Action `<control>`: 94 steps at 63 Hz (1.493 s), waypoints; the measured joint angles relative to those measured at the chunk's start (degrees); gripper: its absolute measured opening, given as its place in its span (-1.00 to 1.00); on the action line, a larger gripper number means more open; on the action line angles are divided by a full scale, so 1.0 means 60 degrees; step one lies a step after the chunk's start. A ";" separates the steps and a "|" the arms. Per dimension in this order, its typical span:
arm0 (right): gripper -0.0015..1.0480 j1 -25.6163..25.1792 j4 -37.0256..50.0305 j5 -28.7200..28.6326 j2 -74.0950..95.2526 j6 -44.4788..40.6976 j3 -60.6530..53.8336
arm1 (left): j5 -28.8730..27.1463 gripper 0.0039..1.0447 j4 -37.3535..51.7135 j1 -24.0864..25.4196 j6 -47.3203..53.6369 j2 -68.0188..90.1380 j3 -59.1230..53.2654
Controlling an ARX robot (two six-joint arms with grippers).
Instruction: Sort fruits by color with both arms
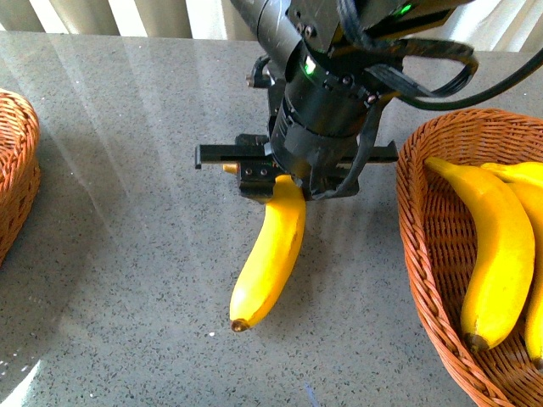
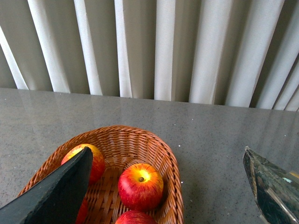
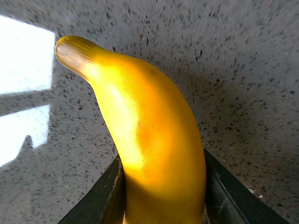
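Yellow banana (image 1: pixel 270 259), centre frame, is clamped in your right gripper (image 1: pixel 293 182), bound for the right-edge banana basket (image 1: pixel 416 229); left gripper (image 2: pixel 163 186) hangs wide.

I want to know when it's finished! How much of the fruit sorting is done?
Mostly done. Apples sit in one basket, and bananas lie in the other basket. The right end effector is closed on the last loose banana on the table. It still has to go in with the bananas.
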 joint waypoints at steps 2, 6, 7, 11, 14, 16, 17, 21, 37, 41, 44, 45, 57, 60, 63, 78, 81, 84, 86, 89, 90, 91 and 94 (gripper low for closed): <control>-0.31 -0.0018 0.0047 -0.0062 -0.0146 0.0000 -0.0040 | -0.0004 0.83 0.0000 0.0000 0.0000 0.0000 0.0000; -0.31 -0.0066 0.0157 -0.0189 -0.0692 -0.0004 -0.0178 | -0.0004 0.83 0.0000 0.0000 0.0000 0.0000 0.0000; -0.31 -0.0073 0.0178 -0.0215 -0.0794 -0.0004 -0.0208 | -0.0004 0.83 0.0000 0.0000 0.0000 0.0000 0.0000; -0.31 -0.0142 0.0339 -0.0357 -0.1490 -0.0004 -0.0430 | 0.0000 0.83 0.0000 0.0000 0.0000 0.0000 0.0000; -0.31 -0.0219 0.0430 -0.0452 -0.1989 -0.0029 -0.0608 | -0.0004 0.83 0.0000 0.0000 0.0000 0.0000 0.0000; -0.31 -0.0291 0.0506 -0.0481 -0.2379 -0.0080 -0.0772 | -0.0004 0.83 0.0000 0.0000 0.0000 0.0000 0.0000; -0.31 -0.0317 0.0528 -0.0499 -0.2506 -0.0106 -0.0834 | -0.0004 0.83 0.0000 0.0000 0.0000 0.0000 0.0000; -0.31 -0.0535 0.0627 -0.0616 -0.3275 -0.0306 -0.1209 | -0.0004 0.83 0.0000 0.0000 0.0000 0.0000 0.0000; -0.32 -0.2313 0.1268 -0.1111 -0.5621 -0.1290 -0.3330 | -0.0004 0.83 0.0000 0.0000 0.0000 0.0000 0.0000; -0.32 -0.2845 0.1435 -0.1224 -0.6054 -0.1504 -0.4000 | -0.0004 0.83 0.0000 0.0000 0.0000 0.0000 0.0000; -0.32 -0.3246 0.1504 -0.1395 -0.6360 -0.1606 -0.4539 | 0.0000 0.83 0.0000 0.0000 0.0000 0.0000 0.0000; -0.32 -0.3388 0.1515 -0.1508 -0.6451 -0.1661 -0.4728 | 0.0000 0.83 0.0000 0.0000 0.0000 0.0000 0.0000; -0.32 -0.4605 0.1639 -0.2222 -0.6819 -0.2000 -0.5821 | -0.0004 0.83 0.0000 0.0000 0.0000 0.0000 0.0000; -0.32 -0.4889 0.1683 -0.2364 -0.6900 -0.2102 -0.5963 | -0.0004 0.83 0.0000 0.0000 0.0000 0.0000 0.0000; -0.32 -0.5231 0.1738 -0.2499 -0.7002 -0.2251 -0.6131 | -0.0004 0.83 0.0000 0.0000 0.0000 0.0000 0.0000; -0.32 -0.6237 0.2197 -0.2747 -0.6717 -0.2881 -0.6710 | 0.0000 0.83 0.0000 0.0000 0.0000 0.0000 0.0000; -0.32 -0.6339 0.2320 -0.2743 -0.6484 -0.2958 -0.6685 | 0.0000 0.83 0.0000 0.0000 0.0000 0.0000 0.0000; -0.32 -0.6411 0.2412 -0.2626 -0.6266 -0.3034 -0.6641 | -0.0004 0.83 0.0000 0.0000 0.0000 0.0000 0.0000; -0.32 -0.6466 0.2484 -0.2528 -0.6084 -0.3056 -0.6594 | -0.0004 0.83 0.0000 0.0000 0.0000 0.0000 0.0000; -0.32 -0.6543 0.2579 -0.2437 -0.5799 -0.3107 -0.6524 | -0.0004 0.83 0.0000 0.0000 0.0000 0.0000 0.0000; -0.32 -0.6561 0.2605 -0.2386 -0.5705 -0.3147 -0.6510 | -0.0004 0.83 0.0000 0.0000 0.0000 0.0000 0.0000; -0.32 -0.6586 0.2626 -0.2357 -0.5617 -0.3155 -0.6502 | -0.0004 0.83 0.0000 0.0000 0.0000 0.0000 0.0000; -0.32 -0.6612 0.2703 -0.2361 -0.5468 -0.3162 -0.6495 | 0.0000 0.83 0.0000 0.0000 0.0000 0.0000 0.0000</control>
